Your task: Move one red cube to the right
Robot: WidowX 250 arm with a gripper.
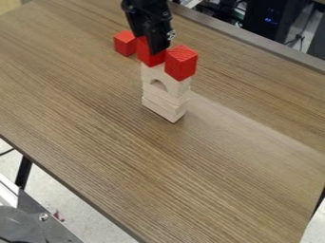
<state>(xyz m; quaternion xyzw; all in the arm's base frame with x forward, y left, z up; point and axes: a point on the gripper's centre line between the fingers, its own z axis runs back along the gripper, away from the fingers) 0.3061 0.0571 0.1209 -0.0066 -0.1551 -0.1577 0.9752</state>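
Arm (143, 7) in from top edge, gripper (153, 43) pointing down at middle red cube (146, 56); can't tell jaws' opening or hold.

My black WidowX arm (147, 10) is above the wooden block tower (166, 97), my gripper (149, 43) pointing down, slightly tilted, at its top.

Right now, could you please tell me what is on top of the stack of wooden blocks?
A right red cube and a left red cube, the latter partly covered by the gripper. The top of the stack beneath them is hidden.
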